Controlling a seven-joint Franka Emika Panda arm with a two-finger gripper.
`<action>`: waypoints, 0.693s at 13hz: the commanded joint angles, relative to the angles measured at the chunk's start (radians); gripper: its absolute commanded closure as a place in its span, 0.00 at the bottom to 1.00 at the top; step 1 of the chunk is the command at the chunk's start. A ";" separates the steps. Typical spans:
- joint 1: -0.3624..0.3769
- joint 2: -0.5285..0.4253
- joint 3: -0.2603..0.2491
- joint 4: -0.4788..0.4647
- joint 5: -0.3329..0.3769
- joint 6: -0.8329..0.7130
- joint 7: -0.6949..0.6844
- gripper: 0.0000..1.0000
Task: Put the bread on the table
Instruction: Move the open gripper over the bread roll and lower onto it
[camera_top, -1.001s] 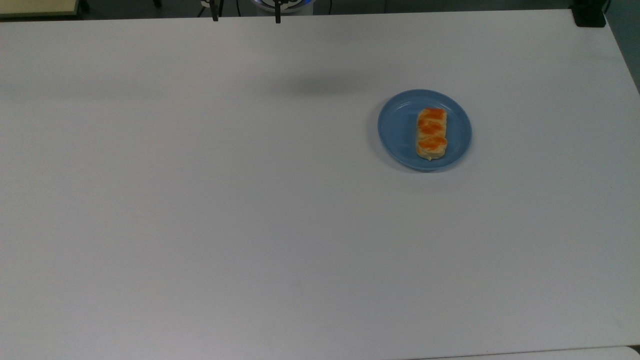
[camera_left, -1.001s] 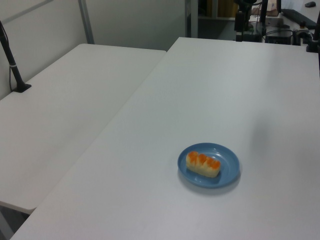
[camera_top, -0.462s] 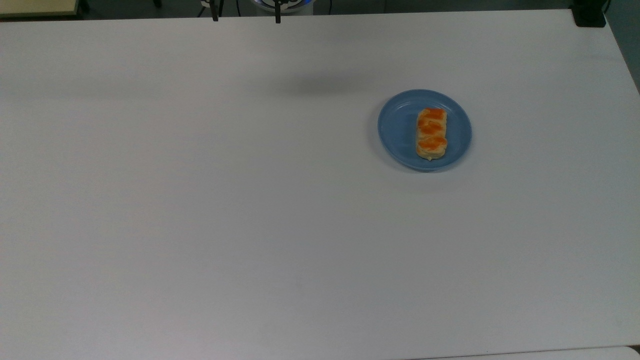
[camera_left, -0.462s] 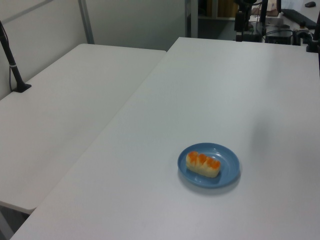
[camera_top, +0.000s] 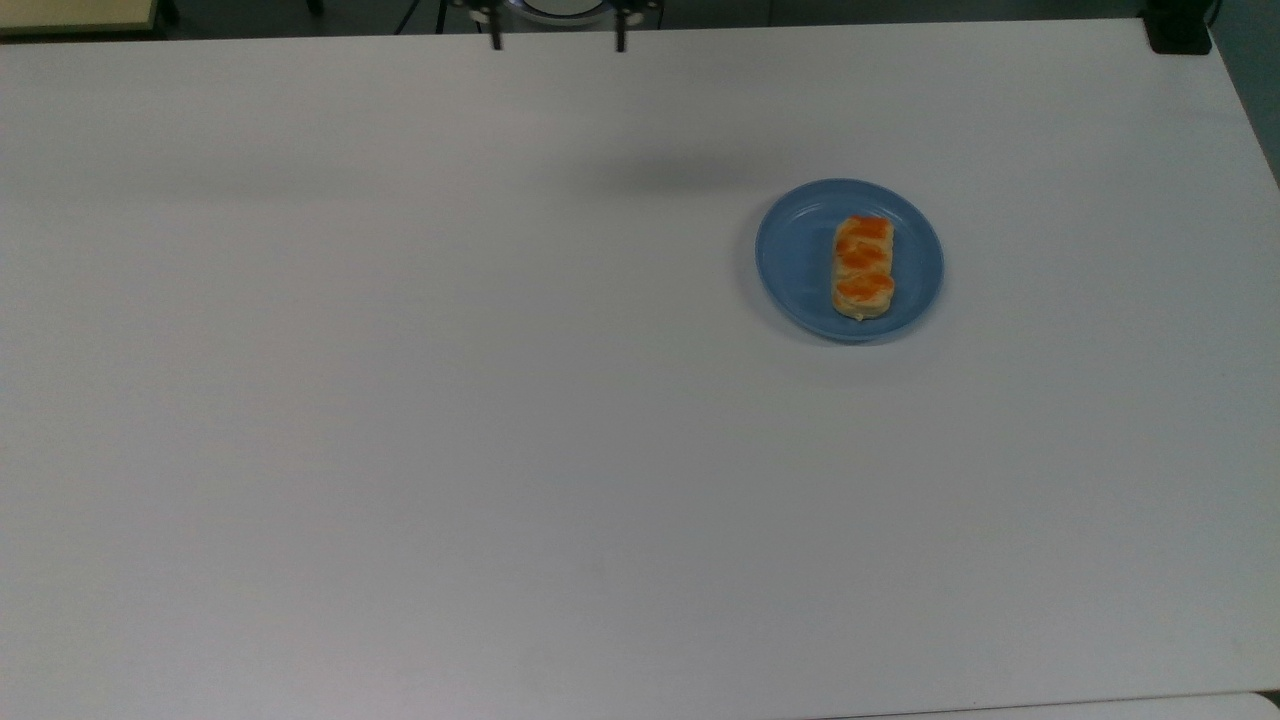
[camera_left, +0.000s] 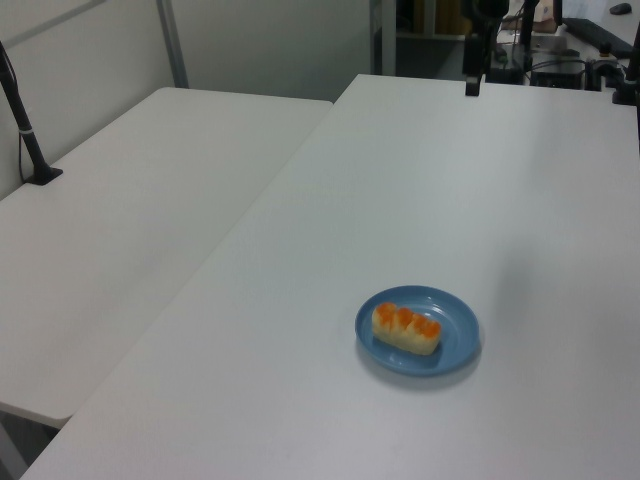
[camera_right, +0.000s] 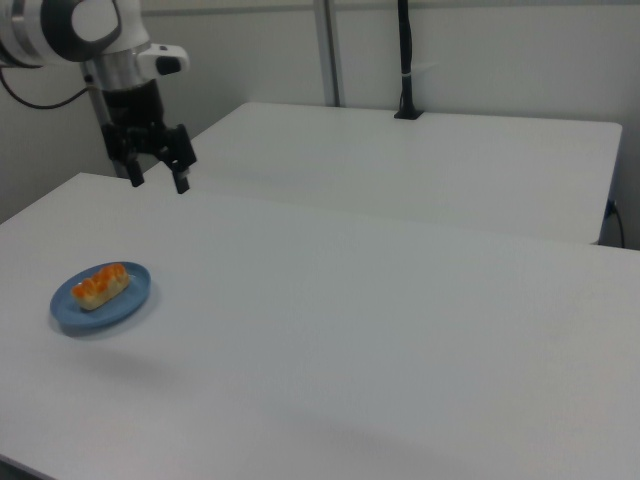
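The bread (camera_top: 864, 266) is seen lying on the blue plate (camera_top: 800, 260), slightly towards the top view's right of the plate's middle, with its long side running from the far rim to the near rim. In the left view the bread (camera_left: 406, 328) is laid across the plate (camera_left: 455, 335), and in the right view the bread (camera_right: 99, 285) is found on the plate (camera_right: 130, 297) at the right view's left. The plate is placed on the table (camera_top: 500, 400), well away from every edge. Wide bare surface is left on all sides of the plate, most of all towards the top view's left and towards the near edge. A second white table (camera_left: 120, 230) is joined at the left view's left.

Compared with the earlier frames, the bread and plate are unchanged, while the gripper (camera_top: 557, 40) has been shifted towards the top view's right along the far edge.

The gripper (camera_right: 156, 180) is held in the air above the table's far edge, well apart from the bread. Its two fingers (camera_right: 182, 184) are spread wide, and nothing is held or touched by them.
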 joint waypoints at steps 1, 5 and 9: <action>0.123 0.018 -0.004 -0.008 0.014 0.022 0.148 0.00; 0.290 0.080 -0.004 -0.006 0.025 0.133 0.362 0.00; 0.410 0.206 -0.004 -0.006 0.020 0.322 0.522 0.00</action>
